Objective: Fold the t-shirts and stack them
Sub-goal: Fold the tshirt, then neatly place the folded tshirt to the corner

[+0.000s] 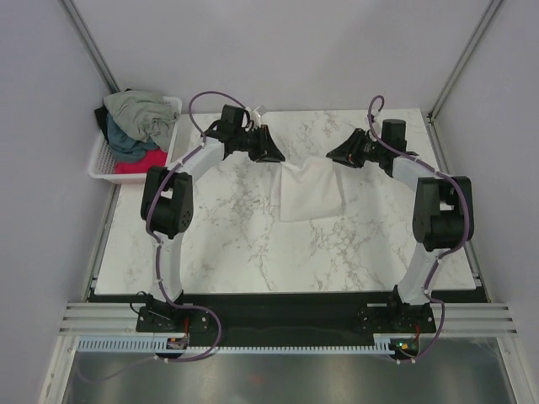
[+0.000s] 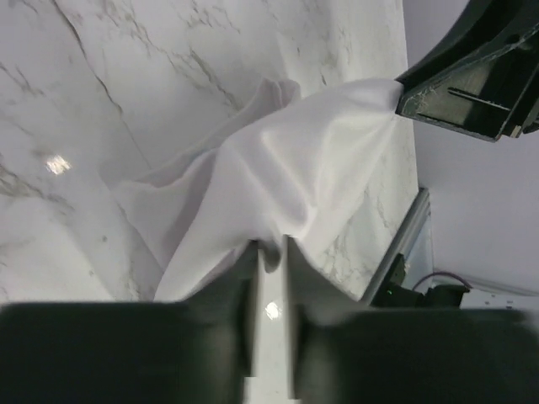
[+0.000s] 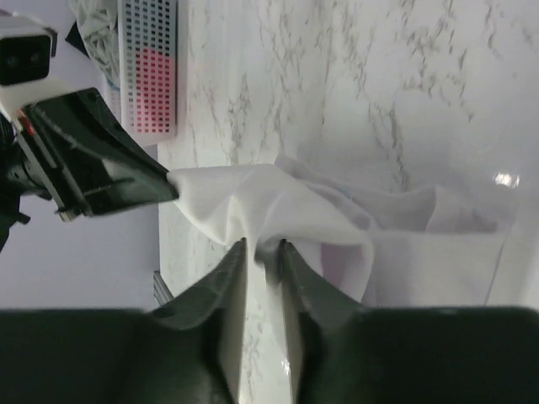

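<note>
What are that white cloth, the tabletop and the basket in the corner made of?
The white cloth looks soft and matte, probably a cotton knit, because it drapes and creases. The tabletop is glossy white with grey veins: either marble or a marble-look laminate, I can't tell which. The basket is a rigid white lattice, likely plastic.

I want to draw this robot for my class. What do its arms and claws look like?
The left arm and right arm have white tube parts with chunky black joints. Thin purple cables loop out along each one. The left gripper and right gripper are black, each with two flat, wedge-shaped fingers.
</note>
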Motion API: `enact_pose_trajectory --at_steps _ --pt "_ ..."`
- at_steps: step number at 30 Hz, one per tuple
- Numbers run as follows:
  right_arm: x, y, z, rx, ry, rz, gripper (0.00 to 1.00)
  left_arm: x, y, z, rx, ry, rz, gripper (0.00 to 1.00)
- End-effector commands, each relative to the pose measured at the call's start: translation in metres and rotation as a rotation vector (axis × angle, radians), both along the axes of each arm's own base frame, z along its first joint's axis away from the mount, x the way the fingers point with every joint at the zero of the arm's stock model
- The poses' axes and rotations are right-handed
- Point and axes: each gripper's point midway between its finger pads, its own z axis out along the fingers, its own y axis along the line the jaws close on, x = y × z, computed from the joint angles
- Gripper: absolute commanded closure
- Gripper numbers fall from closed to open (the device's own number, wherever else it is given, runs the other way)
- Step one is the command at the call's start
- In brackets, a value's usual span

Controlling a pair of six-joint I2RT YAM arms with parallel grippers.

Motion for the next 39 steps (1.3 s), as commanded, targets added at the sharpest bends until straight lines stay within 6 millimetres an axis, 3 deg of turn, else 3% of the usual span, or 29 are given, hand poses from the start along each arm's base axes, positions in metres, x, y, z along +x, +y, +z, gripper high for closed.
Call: enact_pose_trajectory --at_steps 1,2,4,5,6,7,9,11,17,23,31,39 --pt "0.042 -0.006 0.000 -0.043 -0.088 -0.007 0.61 0.023 0.003 -0.009 0.057 -0.069 0.023 0.46" --pt "0.046 -0.007 -0.006 -0.071 -0.084 -0.005 0.52 0.025 0.009 -0.016 0.098 -0.079 0.033 0.33" --pt "0.058 -0.009 0.006 -0.081 -0.120 -0.008 0.48 0.027 0.012 -0.009 0.119 -0.115 0.029 0.24" --pt "0.063 -0.025 0.010 -0.092 -0.129 -0.040 0.41 0.027 0.016 0.001 0.130 -0.158 0.022 0.23" --pt "0.065 -0.032 0.020 -0.097 -0.151 -0.055 0.41 0.026 0.019 0.004 0.144 -0.161 0.029 0.21" --pt "0.065 -0.036 0.023 -0.097 -0.156 -0.063 0.40 0.026 0.023 0.005 0.156 -0.167 0.038 0.15" --pt "0.058 -0.041 0.027 -0.089 -0.149 -0.078 0.40 0.021 0.032 0.007 0.190 -0.179 0.047 0.14" --pt "0.048 -0.038 0.035 -0.072 -0.147 -0.070 0.40 0.017 0.042 -0.004 0.225 -0.155 0.065 0.14" --pt "0.009 -0.031 0.016 -0.031 -0.061 -0.039 0.41 -0.003 0.064 -0.038 0.234 0.016 0.115 0.19" --pt "-0.024 -0.030 -0.030 -0.044 0.067 0.010 0.39 -0.007 0.066 -0.059 0.191 0.111 0.130 0.20" --pt "-0.034 -0.034 -0.061 -0.086 0.132 0.040 0.36 -0.018 0.053 -0.080 0.100 0.238 0.109 0.22" --pt "-0.023 -0.039 -0.088 -0.127 0.159 0.052 0.35 -0.019 0.039 -0.094 0.080 0.281 0.093 0.23"
